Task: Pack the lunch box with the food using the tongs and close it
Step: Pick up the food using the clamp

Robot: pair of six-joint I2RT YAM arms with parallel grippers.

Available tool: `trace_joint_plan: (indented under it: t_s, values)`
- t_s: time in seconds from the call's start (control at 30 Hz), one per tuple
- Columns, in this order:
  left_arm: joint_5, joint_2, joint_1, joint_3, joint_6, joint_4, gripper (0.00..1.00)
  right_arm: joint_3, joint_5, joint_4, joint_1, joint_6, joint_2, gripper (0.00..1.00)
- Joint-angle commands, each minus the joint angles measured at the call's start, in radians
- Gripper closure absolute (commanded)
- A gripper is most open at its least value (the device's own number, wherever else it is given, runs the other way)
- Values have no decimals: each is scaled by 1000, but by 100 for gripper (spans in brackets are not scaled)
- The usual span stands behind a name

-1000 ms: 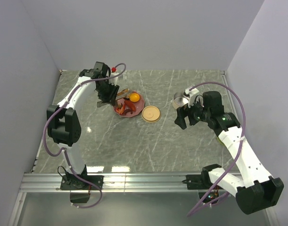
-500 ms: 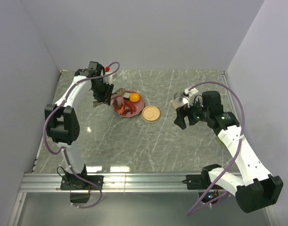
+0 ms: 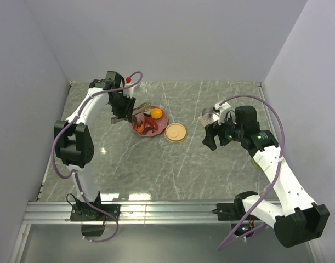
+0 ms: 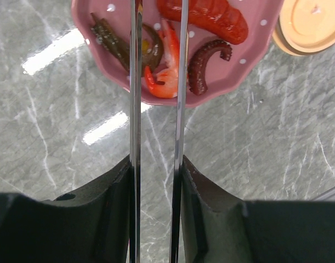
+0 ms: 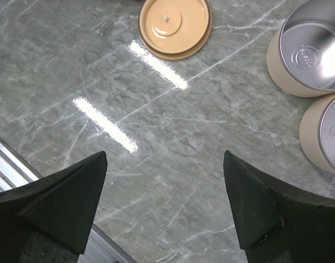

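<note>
My left gripper (image 4: 155, 164) is shut on the tongs (image 4: 135, 109). Their two thin metal arms run parallel between my fingers and reach over the pink dotted plate (image 4: 90, 11). The plate holds the food: a red sausage (image 4: 211, 16), a shrimp-like piece (image 4: 164, 82), a curled dark red piece (image 4: 203, 63) and a dark strip (image 4: 109, 41). A round orange piece (image 3: 155, 113) shows from above. The tong tips are cut off at the top edge. My right gripper (image 5: 165, 156) hangs open over bare table, near the lunch box: two round beige tins (image 5: 310, 52) with metal insides.
The beige lid (image 5: 174, 24) (image 3: 175, 132) lies flat between the plate and the tins, just right of the plate. A metal rail (image 3: 172, 208) runs along the near table edge. Grey walls close in the left, back and right sides.
The left arm swung slightly left with the tongs, then came back right toward the plate. The right arm has stayed where it was.
</note>
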Motion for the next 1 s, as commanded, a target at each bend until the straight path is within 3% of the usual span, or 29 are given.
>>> trace_joint_plan:
  t_s: [0.0,0.7,0.97]
  values:
    - [33,-12,-17,40,4,2,60,35,-6,12,-7,-2,6,7]
    - [-2,30,-52,17,4,14,59,47,-12,3,-7,-8,9,7]
    - [7,31,-75,18,4,14,63,42,-11,3,-6,-13,4,7]
